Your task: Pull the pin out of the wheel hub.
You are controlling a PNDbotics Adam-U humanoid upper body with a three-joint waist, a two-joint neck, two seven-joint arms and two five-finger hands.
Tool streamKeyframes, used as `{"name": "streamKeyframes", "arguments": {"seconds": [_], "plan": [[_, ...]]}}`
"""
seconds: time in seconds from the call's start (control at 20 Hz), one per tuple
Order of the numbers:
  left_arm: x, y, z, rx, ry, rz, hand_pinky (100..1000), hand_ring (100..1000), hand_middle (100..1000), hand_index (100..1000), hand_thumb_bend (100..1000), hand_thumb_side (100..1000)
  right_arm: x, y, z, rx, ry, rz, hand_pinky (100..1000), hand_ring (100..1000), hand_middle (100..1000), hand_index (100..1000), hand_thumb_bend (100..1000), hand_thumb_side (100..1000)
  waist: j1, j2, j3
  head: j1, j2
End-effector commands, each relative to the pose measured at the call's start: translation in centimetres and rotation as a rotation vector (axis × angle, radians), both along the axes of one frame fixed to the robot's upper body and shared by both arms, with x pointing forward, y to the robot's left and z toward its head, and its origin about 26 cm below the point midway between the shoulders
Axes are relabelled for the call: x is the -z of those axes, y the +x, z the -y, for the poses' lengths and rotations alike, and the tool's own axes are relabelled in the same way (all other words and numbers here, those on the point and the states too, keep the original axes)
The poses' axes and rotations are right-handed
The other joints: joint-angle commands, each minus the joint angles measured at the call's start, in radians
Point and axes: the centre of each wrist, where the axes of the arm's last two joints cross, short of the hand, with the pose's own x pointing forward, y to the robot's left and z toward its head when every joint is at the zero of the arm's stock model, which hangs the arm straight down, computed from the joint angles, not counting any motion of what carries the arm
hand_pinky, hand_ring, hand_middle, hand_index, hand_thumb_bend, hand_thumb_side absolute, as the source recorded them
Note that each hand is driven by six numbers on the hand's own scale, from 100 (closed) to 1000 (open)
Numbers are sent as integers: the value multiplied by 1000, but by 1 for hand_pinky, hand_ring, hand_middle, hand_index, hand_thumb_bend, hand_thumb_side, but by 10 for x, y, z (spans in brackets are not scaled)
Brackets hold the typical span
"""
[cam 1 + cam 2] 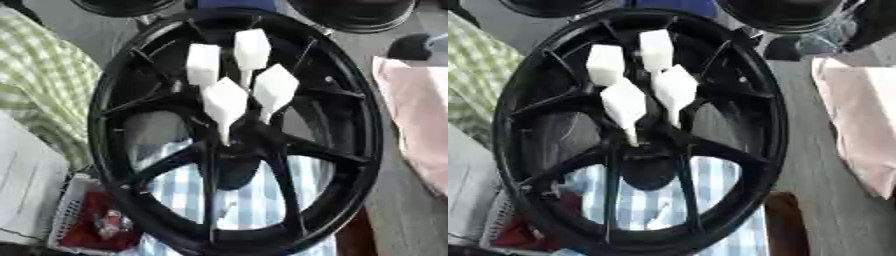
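Four white pins stand in the hub of a black wheel (pixel 234 132) that fills the frame; no robot hand appears in either view, so its state cannot be told.

The white pins (pixel 226 102) cluster just above the wheel's centre, wide heads up, tapered ends toward the hub. Through the spokes shows blue-checked cloth (pixel 245 195). Green-checked fabric (pixel 44 80) lies to the left, pink cloth (pixel 859 120) to the right. The left eye view shows a white basket (pixel 72 210) holding something red at lower left; the right eye view shows less of it.
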Motion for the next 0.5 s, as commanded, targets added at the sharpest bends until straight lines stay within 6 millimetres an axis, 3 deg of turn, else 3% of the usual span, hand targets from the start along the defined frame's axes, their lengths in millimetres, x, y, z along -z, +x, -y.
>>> {"name": "streamKeyframes", "arguments": {"seconds": [0.05, 0.5], "plan": [[-11, -2, -6, -12, 34, 31, 736, 586, 669, 704, 488, 670, -9, -6, -2, -14, -20, 21, 868, 784, 740, 826, 533, 288, -9, -1, 1, -3, -4], [-12, -1, -5, -7, 35, 33, 736, 585, 669, 704, 489, 670, -8, -4, -10, -48, -45, -12, 865, 781, 737, 813, 528, 283, -11, -1, 6, -9, -6]]}}
